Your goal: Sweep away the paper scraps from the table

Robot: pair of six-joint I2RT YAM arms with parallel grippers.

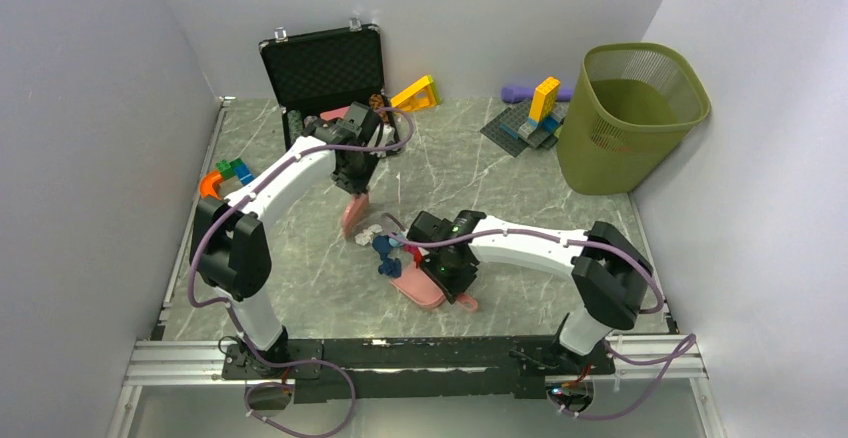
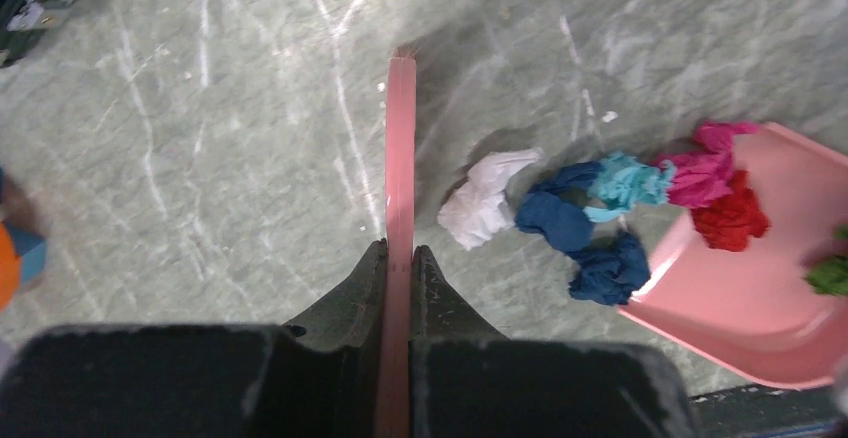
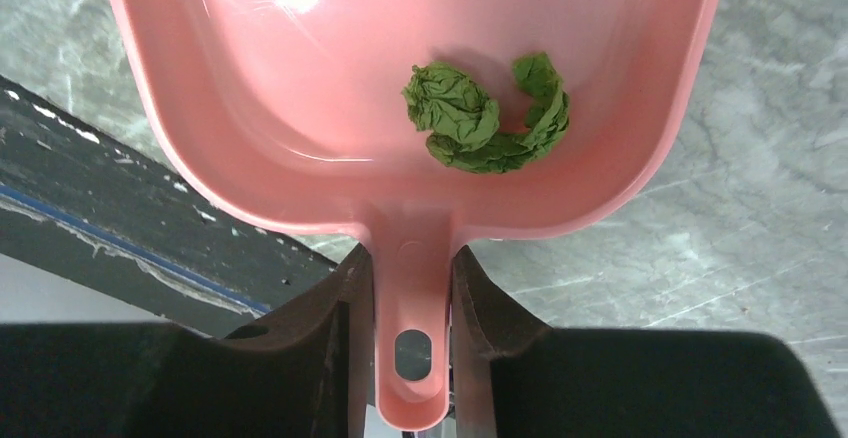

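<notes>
Overhead, veined grey-green table between pale grey walls

Wide open counter is running through the middle right, with nothing lying between the right arm and the green basket, which is blocking the far right corner. A grey baseplate with blocks is sitting just left of it. The black case is standing open at the far wall, just beyond the left hand. The pink brush and pink dustpan are pinching a narrow lane, and the paper scraps are filling it. Toy blocks are hugging the left wall; bare counter is lying near left.
</notes>
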